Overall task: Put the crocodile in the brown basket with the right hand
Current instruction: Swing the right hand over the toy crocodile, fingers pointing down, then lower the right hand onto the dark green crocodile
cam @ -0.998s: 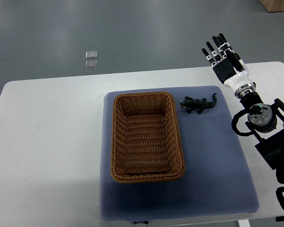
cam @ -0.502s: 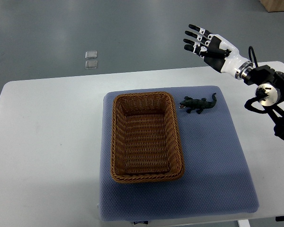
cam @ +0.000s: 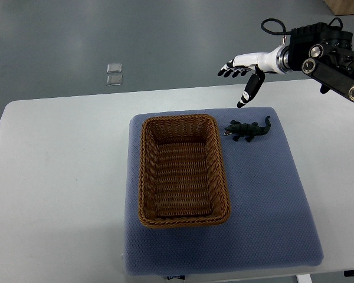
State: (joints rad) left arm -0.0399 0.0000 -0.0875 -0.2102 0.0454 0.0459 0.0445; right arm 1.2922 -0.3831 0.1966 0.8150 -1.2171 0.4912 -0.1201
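Roughly: table, blue mat on it, basket on the mat's left half. Right hand hovers over the mat's far edge, fingers spread, thumb hanging down, holding nothing. Crocodile lies on the mat just beside the basket's far right corner, not in it. Likely risk: the toy is low and narrow with its snout close to the rim, so fingers may snag wicker or pinch only tail, and it swings loose. Long axis runs left-right, snout toward the basket, tail right and slightly away.
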